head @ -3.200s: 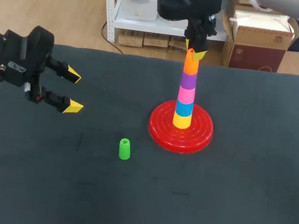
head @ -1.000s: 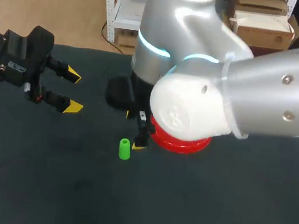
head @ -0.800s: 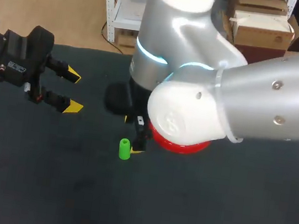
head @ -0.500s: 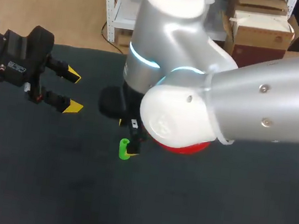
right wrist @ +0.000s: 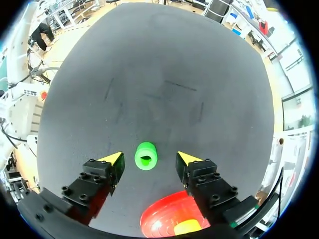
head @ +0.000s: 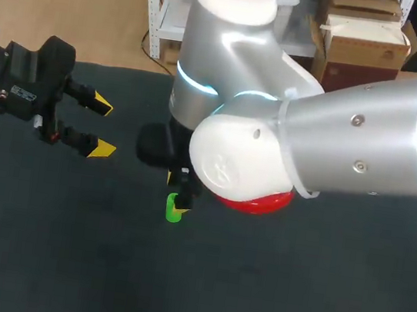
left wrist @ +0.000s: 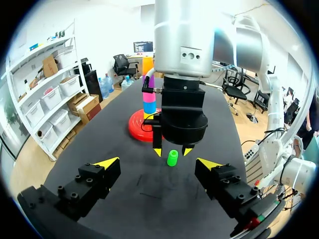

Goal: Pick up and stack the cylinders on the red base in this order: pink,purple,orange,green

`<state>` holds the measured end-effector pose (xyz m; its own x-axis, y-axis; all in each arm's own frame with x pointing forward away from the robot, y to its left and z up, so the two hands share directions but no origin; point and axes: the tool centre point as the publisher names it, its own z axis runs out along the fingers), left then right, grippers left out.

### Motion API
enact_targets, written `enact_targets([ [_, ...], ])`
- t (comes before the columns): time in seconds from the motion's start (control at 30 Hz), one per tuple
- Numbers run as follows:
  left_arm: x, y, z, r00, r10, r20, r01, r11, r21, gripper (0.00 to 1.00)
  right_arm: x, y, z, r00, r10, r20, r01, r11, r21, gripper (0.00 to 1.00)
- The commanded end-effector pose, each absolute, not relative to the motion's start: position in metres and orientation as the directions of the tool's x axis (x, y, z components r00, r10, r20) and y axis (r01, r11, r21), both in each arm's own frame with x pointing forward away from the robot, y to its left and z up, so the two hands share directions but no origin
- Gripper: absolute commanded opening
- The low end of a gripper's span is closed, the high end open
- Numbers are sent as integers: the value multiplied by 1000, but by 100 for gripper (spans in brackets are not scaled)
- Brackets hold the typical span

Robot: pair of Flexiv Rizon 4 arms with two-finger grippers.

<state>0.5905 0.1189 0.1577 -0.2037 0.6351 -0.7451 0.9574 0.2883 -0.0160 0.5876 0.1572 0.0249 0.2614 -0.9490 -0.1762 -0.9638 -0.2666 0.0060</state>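
Right gripper [right wrist: 148,159] stands with fingers spread astride the upright green cylinder [head: 173,212], left of centre beside the red base [head: 268,204], holding nothing, evidently placed for the pick; left gripper [head: 102,126], far left, open and empty.

You have one green cylinder [right wrist: 145,156] standing loose, one red base [left wrist: 137,130], and one stack [left wrist: 148,102] on that base in which you can count at least four cylinders, any others hidden. One table [head: 328,297] carries them. Two grippers show, the left gripper [head: 102,126] and the right gripper [right wrist: 149,159], with two yellow tips each
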Motion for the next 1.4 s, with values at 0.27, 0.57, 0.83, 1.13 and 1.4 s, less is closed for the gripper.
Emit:
enact_targets([
  [0.27, 590, 120, 156, -200, 632, -748, 958, 287, -13, 100, 588, 161, 24, 287, -948, -136, -956, -293, 24, 51],
  [0.57, 590, 120, 156, -200, 632, -748, 958, 287, -13, 100, 586, 162, 21, 289, -951, -112, -955, -295, 36, 46],
  [0.83, 590, 120, 156, -200, 632, -748, 958, 287, -13, 100, 584, 160, 20, 301, -952, -54, -953, -303, 27, 0],
  [1.13, 590, 120, 156, -200, 632, -748, 958, 287, -13, 100, 587, 146, 48, 276, -959, -60, -961, -276, -12, 0],
  [1.4, 590, 120, 156, -200, 632, -748, 958, 287, -13, 100, 612, 112, 130, 345, -938, -15, -938, -345, -26, 0],
])
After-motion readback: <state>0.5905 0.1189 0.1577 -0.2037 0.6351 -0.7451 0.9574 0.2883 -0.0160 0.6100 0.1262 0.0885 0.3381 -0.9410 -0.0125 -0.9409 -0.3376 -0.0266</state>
